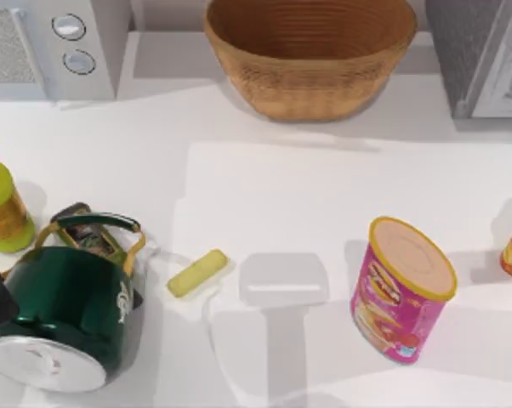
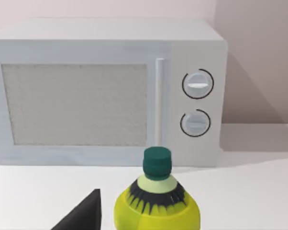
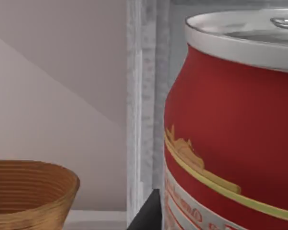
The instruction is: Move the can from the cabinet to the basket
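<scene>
Right end effector state I cannot tell, though the red can (image 3: 230, 124) looms close before it beside the cabinet (image 3: 141, 110) frame, apparently for carrying toward the wicker basket (image 1: 311, 55) at upper centre.

The can (image 3: 230, 139) had a glossy red body and a shiny metal top. The basket (image 1: 311, 59) was woven wicker, ribbed and matt. The kettle (image 1: 65, 319) looked like glossy green enamel with a brushed metal lid. The canister (image 1: 401, 293) had a smooth printed wrap. The microwave (image 2: 105, 91) was matt white with a speckled door. The surface (image 1: 264, 187) was plain matt white.
</scene>
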